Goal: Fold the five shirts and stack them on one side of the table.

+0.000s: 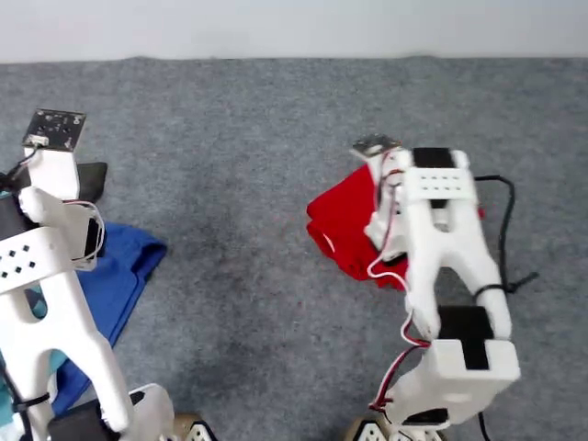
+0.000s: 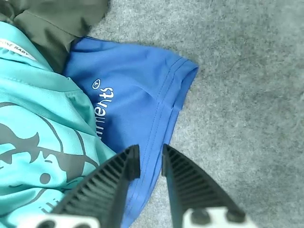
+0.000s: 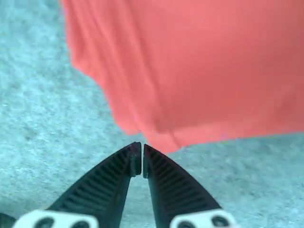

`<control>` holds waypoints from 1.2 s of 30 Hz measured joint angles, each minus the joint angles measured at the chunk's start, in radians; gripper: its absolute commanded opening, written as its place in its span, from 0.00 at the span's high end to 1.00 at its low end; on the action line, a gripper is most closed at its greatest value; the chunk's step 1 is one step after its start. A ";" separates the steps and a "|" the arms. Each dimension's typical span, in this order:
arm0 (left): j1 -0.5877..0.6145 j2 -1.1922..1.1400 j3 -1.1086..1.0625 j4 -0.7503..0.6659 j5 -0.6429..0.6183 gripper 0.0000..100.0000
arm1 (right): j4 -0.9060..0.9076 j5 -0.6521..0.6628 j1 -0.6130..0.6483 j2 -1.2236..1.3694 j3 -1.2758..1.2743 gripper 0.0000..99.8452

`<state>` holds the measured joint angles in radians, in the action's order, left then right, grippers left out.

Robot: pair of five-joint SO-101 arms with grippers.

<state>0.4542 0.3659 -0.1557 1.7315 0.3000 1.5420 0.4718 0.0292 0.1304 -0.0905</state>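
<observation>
Right claw [image 3: 142, 159], closed and empty, beside red shirt [image 3: 190, 66]; left claw [image 2: 151, 161] slightly parted over blue shirt [image 2: 137, 90]. Best practice: open right wide before pinching the hem.

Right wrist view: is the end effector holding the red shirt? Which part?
No. The right end effector is shut, tips at the edge of the red shirt; no fabric shows between them.

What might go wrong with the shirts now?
The right gripper is shut right at the edge of the red shirt, so it may grab nothing or only a sliver that slips out. The left gripper, slightly open over the blue shirt, might also drag the teal shirt that overlaps it.
</observation>
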 measured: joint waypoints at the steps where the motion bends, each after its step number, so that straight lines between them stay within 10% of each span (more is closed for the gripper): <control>1: -0.008 0.000 0.000 0.000 0.000 0.90 | -0.005 0.011 -0.015 0.000 0.000 0.99; 11: -0.106 0.000 0.000 0.000 0.000 0.90 | -0.218 0.029 -0.071 0.226 -0.005 0.99; 36: -0.106 0.000 0.000 0.000 0.000 0.90 | -0.063 -0.141 0.017 0.051 0.023 0.99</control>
<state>0.3483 0.3659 -0.1557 1.7315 0.3000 1.4791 0.3307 0.0460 0.1811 -0.0675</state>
